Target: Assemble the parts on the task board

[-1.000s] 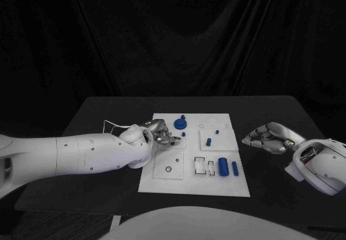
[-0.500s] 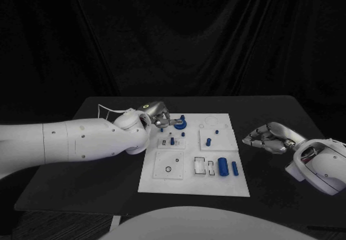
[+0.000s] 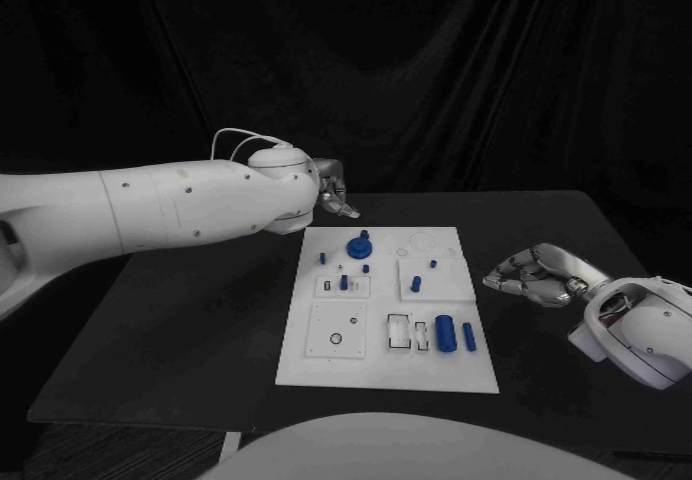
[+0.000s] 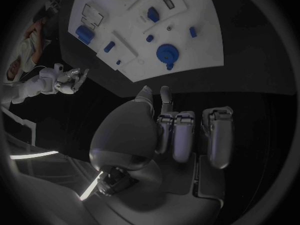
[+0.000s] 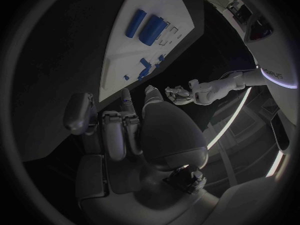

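Observation:
The white task board (image 3: 378, 368) lies mid-table, also in the left wrist view (image 4: 194, 55) and the right wrist view (image 5: 122, 60). On it are a round blue knob part (image 3: 359, 247) (image 4: 167, 52), several small blue pegs such as one (image 3: 415, 284), a thick blue cylinder (image 3: 446, 334) (image 5: 154, 30) and a thinner blue bar (image 3: 470, 337) (image 5: 135, 23). My left hand (image 3: 335, 191) (image 4: 181, 130) hangs raised beyond the board's far left corner, fingers curled, nothing in them. To the right of the board my right hand (image 3: 534, 277) (image 5: 122, 127) hovers with curled fingers, holding nothing.
The black table (image 3: 202, 330) has bare room on both sides of the board. My left arm (image 3: 159, 215) crosses high over the table's left side. Rectangular and round recesses (image 3: 338, 338) mark the board's near half.
My left hand rose from the board's left middle, passed the round knob part, and now hangs high beyond the far edge. The right hand stayed put.

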